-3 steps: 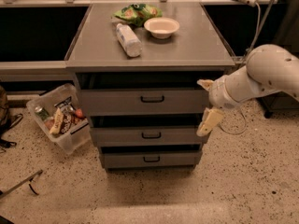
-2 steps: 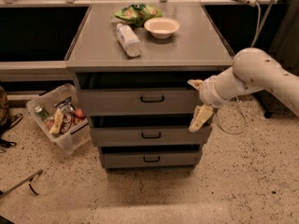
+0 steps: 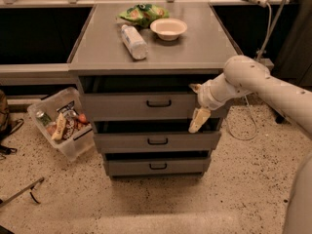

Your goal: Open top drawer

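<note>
The top drawer point(image 3: 126, 106) is the widest grey front of three, under the cabinet top, with a small black pull handle point(image 3: 159, 103) at its centre. Its front stands a little proud of the two narrower drawers point(image 3: 156, 141) below, with a dark gap above it. My gripper point(image 3: 196, 105) is in front of the right part of the top drawer's front, a short way right of the handle. It is open, with one cream finger point(image 3: 195, 87) up and the other point(image 3: 198, 121) hanging down. It holds nothing. My white arm point(image 3: 263, 84) reaches in from the right.
On the cabinet top point(image 3: 195, 48) lie a plastic bottle point(image 3: 133, 41), a white bowl point(image 3: 168, 28) and a green snack bag point(image 3: 142, 12). A clear bin point(image 3: 61, 123) of snacks stands on the floor at the left. A cable point(image 3: 241, 130) hangs at the right.
My arm has swung left, carrying the open gripper from the drawer's right edge across its front toward the handle. The drawers have not moved.
</note>
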Controlling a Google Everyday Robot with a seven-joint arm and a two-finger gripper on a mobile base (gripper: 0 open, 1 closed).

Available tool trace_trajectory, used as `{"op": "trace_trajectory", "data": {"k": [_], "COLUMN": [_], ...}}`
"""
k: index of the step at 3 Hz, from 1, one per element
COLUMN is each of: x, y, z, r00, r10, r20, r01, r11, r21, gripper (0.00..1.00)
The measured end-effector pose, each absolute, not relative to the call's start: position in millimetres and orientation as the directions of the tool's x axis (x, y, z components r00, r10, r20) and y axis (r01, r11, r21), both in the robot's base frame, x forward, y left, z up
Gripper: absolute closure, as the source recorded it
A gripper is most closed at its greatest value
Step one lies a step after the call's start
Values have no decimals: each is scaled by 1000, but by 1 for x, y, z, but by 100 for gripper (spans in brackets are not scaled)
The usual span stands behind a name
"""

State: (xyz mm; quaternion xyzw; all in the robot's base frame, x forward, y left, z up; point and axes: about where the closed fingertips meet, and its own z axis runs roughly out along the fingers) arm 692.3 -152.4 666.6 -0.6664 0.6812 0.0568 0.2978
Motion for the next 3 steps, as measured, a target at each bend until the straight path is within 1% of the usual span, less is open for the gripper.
{"op": "trace_trajectory", "data": {"k": [1,3], "x": [695,617], "y": [-147,-143], "z": [650,693], "r00": [43,-14], "r10": [-881,-828], "r20": [-471,-561], "r01": [-963,-1000], "r11": [89,4], "r21": [-254,19], "gripper": [0,0]}}
